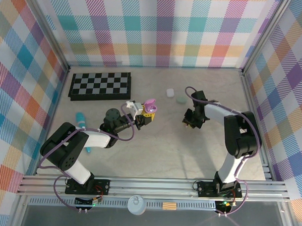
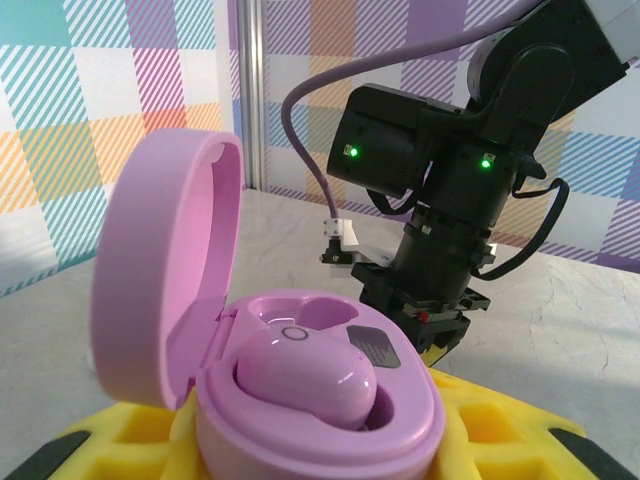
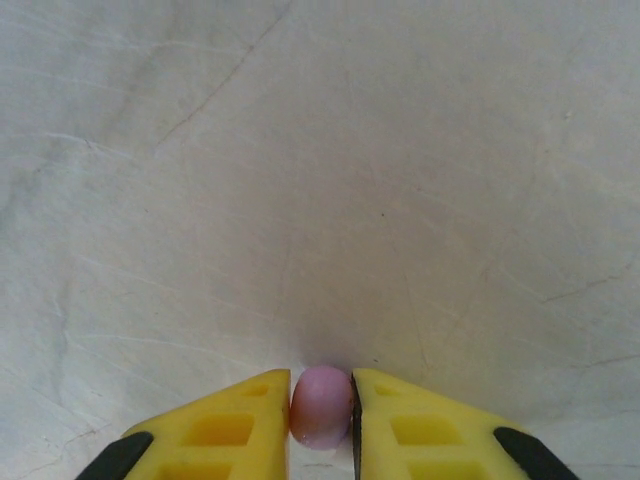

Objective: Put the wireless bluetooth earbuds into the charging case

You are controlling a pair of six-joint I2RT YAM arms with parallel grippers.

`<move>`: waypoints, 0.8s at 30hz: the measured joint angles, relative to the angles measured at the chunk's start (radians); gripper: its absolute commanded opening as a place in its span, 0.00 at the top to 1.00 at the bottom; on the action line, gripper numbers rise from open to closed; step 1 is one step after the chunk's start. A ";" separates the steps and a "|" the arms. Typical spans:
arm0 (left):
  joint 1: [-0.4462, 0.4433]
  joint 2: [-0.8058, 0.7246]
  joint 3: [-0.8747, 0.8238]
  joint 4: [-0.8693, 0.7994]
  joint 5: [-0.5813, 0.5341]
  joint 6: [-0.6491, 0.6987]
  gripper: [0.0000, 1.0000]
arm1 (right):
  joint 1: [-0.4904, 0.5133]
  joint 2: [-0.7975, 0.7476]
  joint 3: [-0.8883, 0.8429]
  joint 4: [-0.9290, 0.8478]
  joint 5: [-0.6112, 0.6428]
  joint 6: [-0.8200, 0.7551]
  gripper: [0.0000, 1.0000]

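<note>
My left gripper (image 1: pixel 145 117) is shut on the base of an open purple charging case (image 2: pixel 320 425), its lid (image 2: pixel 165 270) tipped back to the left. One purple earbud (image 2: pixel 305 375) lies in the near socket; the far socket (image 2: pixel 300 315) is bare. The yellow fingers (image 2: pixel 510 430) show under the case. In the top view the case (image 1: pixel 150 107) is held mid-table. My right gripper (image 3: pixel 321 412) is shut on a second purple earbud (image 3: pixel 321 405), pinched between its yellow fingers right at the table surface. That gripper (image 1: pixel 189 122) points down, to the right of the case.
A folded chessboard (image 1: pixel 101 85) lies at the back left. A white case (image 1: pixel 169 92) and a pale green case (image 1: pixel 181 99) sit at the back middle. A teal cylinder (image 1: pixel 81 120) lies at the left. The right arm's wrist (image 2: pixel 440 200) looms just beyond the case.
</note>
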 measured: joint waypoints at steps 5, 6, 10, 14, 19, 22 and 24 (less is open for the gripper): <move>0.000 0.000 0.000 0.000 0.000 0.000 0.69 | 0.000 0.000 0.000 0.002 0.000 -0.001 0.83; 0.000 0.000 0.000 0.000 0.000 0.000 0.69 | 0.000 0.000 0.000 0.005 0.000 -0.003 0.83; 0.000 0.000 0.000 0.000 0.001 0.000 0.69 | 0.000 -0.011 -0.003 0.023 -0.006 -0.035 0.84; 0.003 -0.006 0.000 -0.001 0.028 0.000 0.69 | 0.004 -0.088 -0.014 0.027 -0.053 -0.121 0.84; 0.016 -0.026 0.000 -0.014 0.111 -0.008 0.69 | 0.022 -0.249 -0.016 0.041 -0.156 -0.240 0.84; 0.028 -0.034 0.002 -0.024 0.173 -0.030 0.69 | 0.048 -0.344 -0.011 0.045 -0.238 -0.303 0.84; 0.031 -0.037 0.007 -0.027 0.206 -0.042 0.69 | 0.069 -0.389 -0.001 0.056 -0.306 -0.335 0.83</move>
